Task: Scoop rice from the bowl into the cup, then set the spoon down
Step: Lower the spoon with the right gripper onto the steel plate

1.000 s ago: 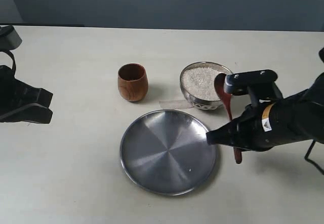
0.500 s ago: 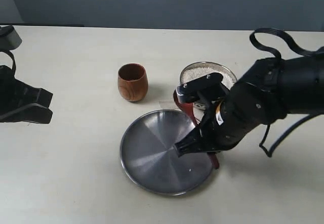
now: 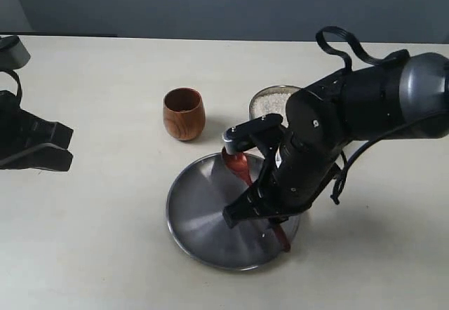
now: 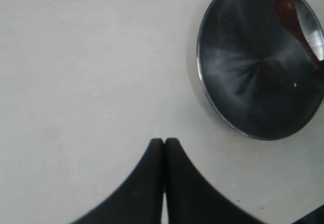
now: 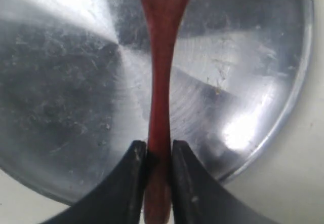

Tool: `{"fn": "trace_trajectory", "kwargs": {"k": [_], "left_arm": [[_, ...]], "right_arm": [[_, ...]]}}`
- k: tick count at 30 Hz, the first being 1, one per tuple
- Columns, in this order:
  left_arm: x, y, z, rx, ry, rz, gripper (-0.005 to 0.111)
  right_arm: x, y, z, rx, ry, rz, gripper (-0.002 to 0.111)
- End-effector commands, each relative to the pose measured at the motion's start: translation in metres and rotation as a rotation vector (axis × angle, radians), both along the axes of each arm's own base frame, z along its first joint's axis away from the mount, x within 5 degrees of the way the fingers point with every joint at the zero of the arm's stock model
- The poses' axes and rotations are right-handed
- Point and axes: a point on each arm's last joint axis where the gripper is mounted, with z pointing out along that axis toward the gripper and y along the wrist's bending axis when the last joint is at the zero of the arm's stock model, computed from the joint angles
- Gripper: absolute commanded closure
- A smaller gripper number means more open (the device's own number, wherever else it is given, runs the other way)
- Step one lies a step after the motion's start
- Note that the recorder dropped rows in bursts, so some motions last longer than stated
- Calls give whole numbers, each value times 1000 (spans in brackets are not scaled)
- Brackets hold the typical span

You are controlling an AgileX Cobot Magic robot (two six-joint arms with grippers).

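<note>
My right gripper (image 5: 159,150) is shut on the handle of the reddish-brown spoon (image 5: 161,82), holding it over the large steel plate (image 3: 203,212). In the exterior view the spoon (image 3: 238,166) has its head near the plate's far rim and its handle end sticks out below the right arm. The steel bowl (image 3: 270,99) with white rice (image 3: 270,103) stands behind, half hidden by the arm. To the left of the bowl is the brown wooden cup (image 3: 184,113), upright. My left gripper (image 4: 164,143) is shut and empty over bare table, far left.
The steel plate (image 4: 243,92) lies flat in front of cup and bowl; the spoon's head (image 4: 288,6) shows over it in the left wrist view. The right arm (image 3: 351,127) covers the plate's right side and most of the bowl.
The right arm has swung left from beside the bowl to above the plate, carrying the spoon along and lower. The left arm has stayed still.
</note>
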Motion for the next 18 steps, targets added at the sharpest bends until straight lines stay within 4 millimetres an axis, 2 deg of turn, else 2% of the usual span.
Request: {"fn": "trace_trajectory", "kwargs": {"k": [1,10,15,18], "left_arm": [[-1,-2,-1,-15,9,-2,106],[-2,-2,-1,-14,11,-3,106],[-2,-2,-1,-14,11,-3,106],[-2,-2,-1,-14,12,-4,106]], "right_arm": [[1,2,-2,0,0,15,109],[3,4,-2,16,-19,9,107],[3,4,-2,17,-20,9,83],[3,4,-2,17,-20,9,73]]}}
